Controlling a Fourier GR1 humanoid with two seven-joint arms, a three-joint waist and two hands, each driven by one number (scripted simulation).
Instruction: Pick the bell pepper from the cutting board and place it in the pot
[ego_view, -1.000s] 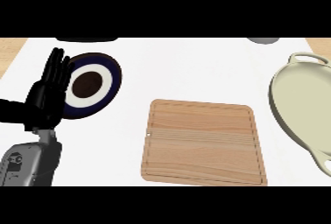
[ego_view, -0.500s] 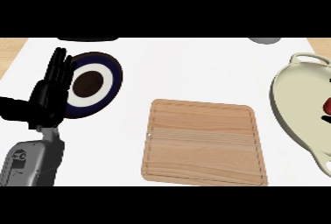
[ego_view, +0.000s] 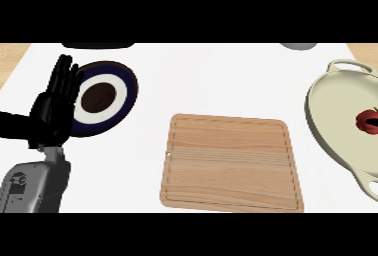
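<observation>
Nearest lies the wooden cutting board (ego_view: 232, 162), bare, on the white table (ego_view: 214, 80). At left the left hand (ego_view: 53, 107) rests with fingers straight and close together, pointing up, partly over a dark-rimmed plate (ego_view: 111, 95). At the right edge, the red bell pepper (ego_view: 368, 120) sits inside the cream pot (ego_view: 332, 125). Wooden floor shows at the far corners.

White table seen steeply from above

The table (ego_view: 221, 80) has a plain white top that fills nearly the whole view, evenly lit with soft, faint shadows. At its upper left and upper right corners a strip of light wood-toned surface (ego_view: 13, 52) shows beyond the edge (whether floor or more furniture cannot be told). No wall or window appears.
</observation>
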